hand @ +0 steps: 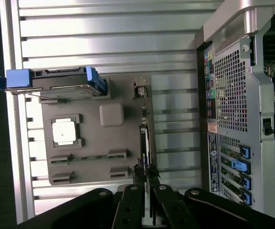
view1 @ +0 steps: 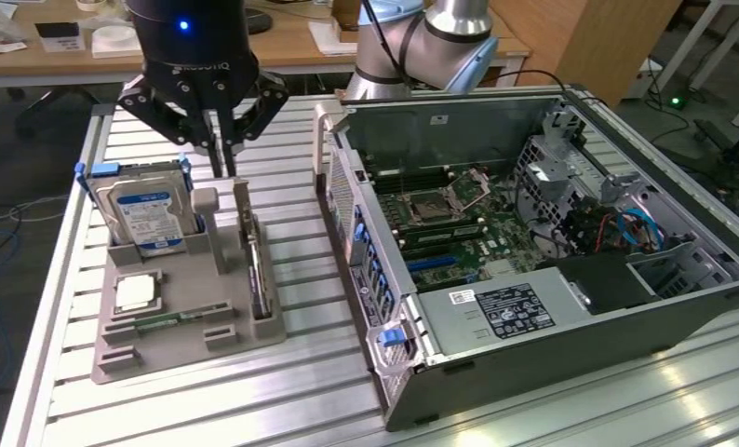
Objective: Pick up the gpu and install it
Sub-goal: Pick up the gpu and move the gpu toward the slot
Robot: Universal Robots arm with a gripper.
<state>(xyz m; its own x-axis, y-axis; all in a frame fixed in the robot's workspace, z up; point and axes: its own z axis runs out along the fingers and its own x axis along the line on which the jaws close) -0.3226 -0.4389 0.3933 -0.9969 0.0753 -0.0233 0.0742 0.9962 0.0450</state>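
The gripper [view1: 224,168] is held just above the gpu [hand: 146,143], stood on edge in the grey holder tray [view1: 181,272]; spread or pinching cannot be told.

Behind your ribbed aluminium desk [view1: 307,391] stood a long wooden table [view1: 288,54], a wooden cabinet [view1: 581,47] and dark floor [view1: 4,149].

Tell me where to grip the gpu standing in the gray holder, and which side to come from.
Take the gpu by its free top edge, coming straight down and pinching across its two flat faces. It stands on edge in a slot of the gray holder, so the lower edge is buried and only the top is open.
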